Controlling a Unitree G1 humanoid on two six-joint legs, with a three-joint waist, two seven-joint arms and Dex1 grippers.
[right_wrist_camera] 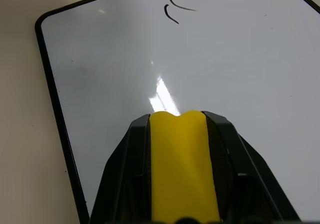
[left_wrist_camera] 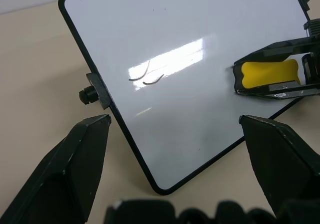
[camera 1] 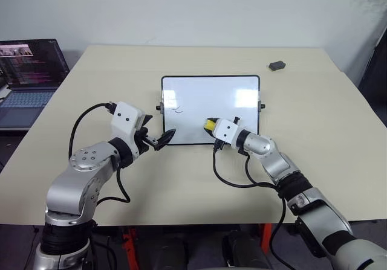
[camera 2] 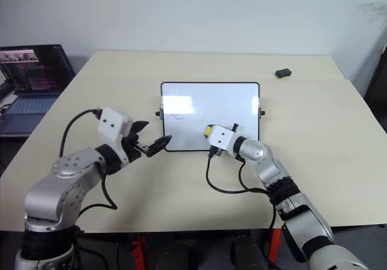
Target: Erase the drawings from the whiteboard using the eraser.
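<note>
Gripping the eraser (right_wrist_camera: 183,169) over the whiteboard (camera 1: 199,89), right hand (camera 1: 211,125) clamped, left hand (camera 1: 162,139) spread open

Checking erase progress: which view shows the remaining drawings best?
The left wrist view: the drawings appear as two clear curved strokes on the whiteboard, with the eraser apart from them. The right wrist view shows them near its edge; the eye views show only a tiny faint squiggle.

One whiteboard (camera 1: 210,95); one eraser (left_wrist_camera: 269,72); two drawn strokes (left_wrist_camera: 146,76); two claws – left (camera 1: 162,139), right (camera 1: 211,127); one laptop (camera 1: 31,77).
</note>
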